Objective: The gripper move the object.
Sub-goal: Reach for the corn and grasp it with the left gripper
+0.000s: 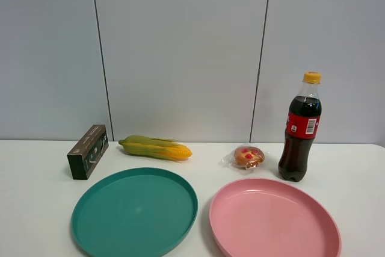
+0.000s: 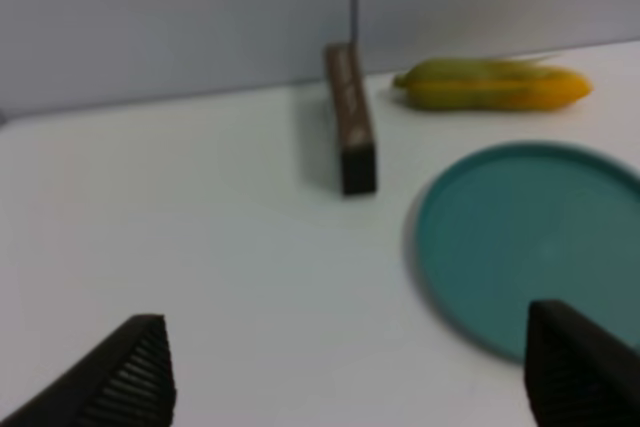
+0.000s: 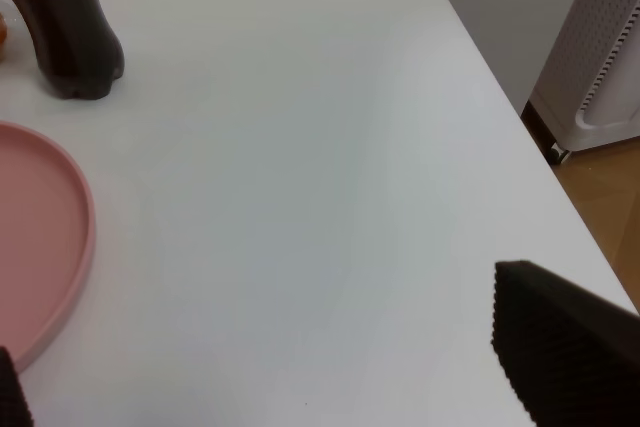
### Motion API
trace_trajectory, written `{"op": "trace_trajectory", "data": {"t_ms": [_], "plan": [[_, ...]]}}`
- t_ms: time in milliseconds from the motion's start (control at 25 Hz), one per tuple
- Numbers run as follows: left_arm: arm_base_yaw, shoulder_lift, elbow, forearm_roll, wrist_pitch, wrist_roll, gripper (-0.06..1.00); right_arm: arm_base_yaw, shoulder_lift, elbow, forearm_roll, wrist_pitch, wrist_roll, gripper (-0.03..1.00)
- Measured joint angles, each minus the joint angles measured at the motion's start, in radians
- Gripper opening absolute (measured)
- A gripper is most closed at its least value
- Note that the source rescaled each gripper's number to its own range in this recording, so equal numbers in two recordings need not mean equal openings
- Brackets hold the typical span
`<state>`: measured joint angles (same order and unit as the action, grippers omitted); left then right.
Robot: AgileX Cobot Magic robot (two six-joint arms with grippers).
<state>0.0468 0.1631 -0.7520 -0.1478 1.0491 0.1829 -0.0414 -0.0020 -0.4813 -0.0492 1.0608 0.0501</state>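
Both jaws apart, corn untouched by the far edge

One ear of corn (image 1: 155, 147) (image 2: 490, 85) lies flat on the bare counter (image 1: 361, 167) near its far edge, on the left half. Its green husk end points toward the box (image 1: 88, 151) (image 2: 350, 117) and its yellow tip points toward the middle. It sits just beside the box with a small gap, and just behind the green plate (image 1: 135, 212) (image 2: 530, 237) without touching it.

The pink plate (image 1: 274, 221) (image 3: 40, 237) sits on the right half by the near edge, beside the green one. Behind it a wrapped pastry (image 1: 248, 156) lies near the upright cola bottle (image 1: 299, 130) (image 3: 60, 37).

The left jaws stand wide apart and hold nothing. Their two black ribbed fingertips (image 2: 140, 377) hang over bare counter toward the left edge, well apart from the corn, with the box and the green plate's rim ahead of them.

The right jaws are also spread and empty. One fingertip (image 3: 565, 337) shows plainly and only a sliver of the other is visible. They are over bare counter close to the right edge, with the pink plate's rim and the bottle's base off to one side.
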Motion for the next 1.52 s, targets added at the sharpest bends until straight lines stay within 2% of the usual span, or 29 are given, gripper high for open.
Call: {"op": "trace_trajectory", "data": {"t_ms": [40,120,240,400,560,760,880,1040,1240,1360,1520], "plan": [[0.0,0.044,-0.051,-0.031,-0.007,0.036,0.66,0.0,0.0,0.0,0.0,0.0,0.0,1.0],[0.0,0.183,-0.194,-0.128,-0.052,0.16,0.66,0.0,0.0,0.0,0.0,0.0,0.0,1.0],[0.0,0.339,-0.321,-0.232,-0.101,0.305,0.66,0.0,0.0,0.0,0.0,0.0,0.0,1.0],[0.0,0.567,-0.48,-0.348,-0.112,0.472,0.66,0.0,0.0,0.0,0.0,0.0,0.0,1.0],[0.0,0.776,-0.614,-0.427,-0.114,0.566,0.66,0.0,0.0,0.0,0.0,0.0,0.0,1.0],[0.0,1.021,-0.763,-0.479,-0.12,0.612,0.66,0.0,0.0,0.0,0.0,0.0,0.0,1.0],[-0.007,1.117,-0.841,-0.48,-0.108,0.616,0.66,0.0,0.0,0.0,0.0,0.0,0.0,1.0],[-0.074,1.309,-1.017,-0.434,-0.046,0.644,0.67,0.0,0.0,0.0,0.0,0.0,0.0,1.0],[-0.209,1.54,-1.213,-0.314,0.024,0.672,0.83,0.0,0.0,0.0,0.0,0.0,0.0,1.0],[-0.311,1.725,-1.319,-0.217,0.036,0.679,0.86,0.0,0.0,0.0,0.0,0.0,0.0,1.0],[-0.384,1.891,-1.374,-0.135,0.036,0.736,0.86,0.0,0.0,0.0,0.0,0.0,0.0,1.0]]}}
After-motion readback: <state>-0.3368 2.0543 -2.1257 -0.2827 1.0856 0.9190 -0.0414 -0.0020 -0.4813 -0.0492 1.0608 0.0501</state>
